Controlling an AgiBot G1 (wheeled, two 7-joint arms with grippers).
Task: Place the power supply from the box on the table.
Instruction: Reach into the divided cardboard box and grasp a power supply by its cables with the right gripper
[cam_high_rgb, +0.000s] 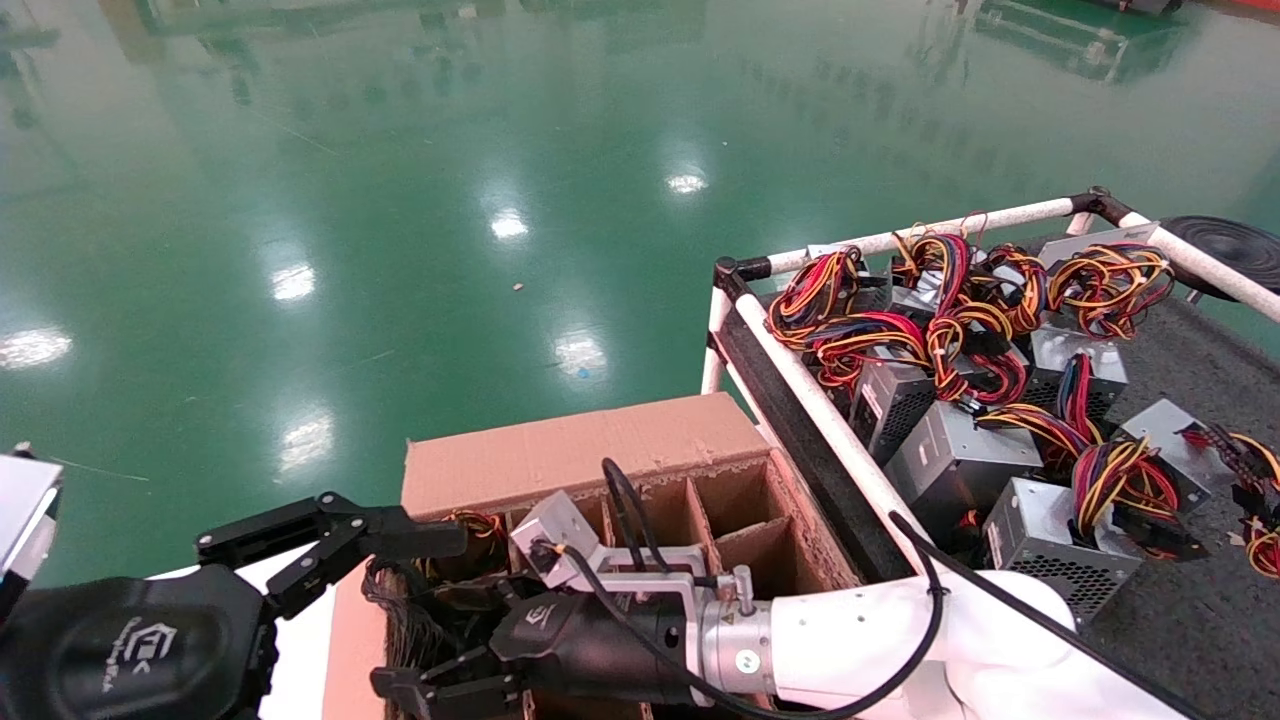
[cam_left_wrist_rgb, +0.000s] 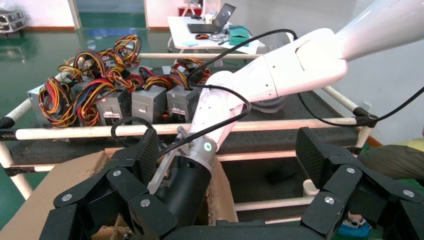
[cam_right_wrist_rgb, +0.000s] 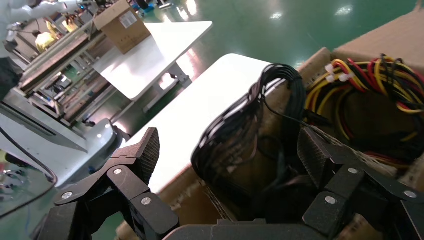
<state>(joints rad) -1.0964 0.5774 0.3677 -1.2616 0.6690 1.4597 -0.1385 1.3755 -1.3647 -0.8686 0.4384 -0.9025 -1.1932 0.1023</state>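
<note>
the left claw (cam_high_rgb: 330, 550) sits nearest the head camera, at the near left corner of the box (cam_high_rgb: 560, 455), its black fingers (cam_high_rgb: 262, 533) spread wide and grasping nothing; it hangs above the box's left edge. in the left wrist view the same spread fingers (cam_left_wrist_rgb: 147, 155) frame the right arm's black wrist going down into the carton.

the right claw (cam_high_rgb: 440, 690) reaches across from the right and is down at the near-left cells of the box, fingers parted, released, nothing clamped between them. in the right wrist view its two pads (cam_right_wrist_rgb: 145, 150) stand apart on either side of a bundle of black cables (cam_right_wrist_rgb: 250, 130) that loops up out of a cell; this bundle belongs to the power supply (cam_high_rgb: 400, 610), whose metal body is hidden down in the box, so only the cables show. just beside it, in a neighbouring cell, lies a red-yellow wire bundle (cam_right_wrist_rgb: 370, 80).

the far-right cells of the box show bare cardboard dividers (cam_high_rgb: 700, 510).

to the right of the box stands the surface (cam_high_rgb: 1190, 620), dark speckled and framed by white pipe rails (cam_high_rgb: 800, 385). on it lie several silver units with red-yellow-orange wires (cam_high_rgb: 960, 340), crowded toward its far left corner. green floor (cam_high_rgb: 400, 200) lies beyond.
</note>
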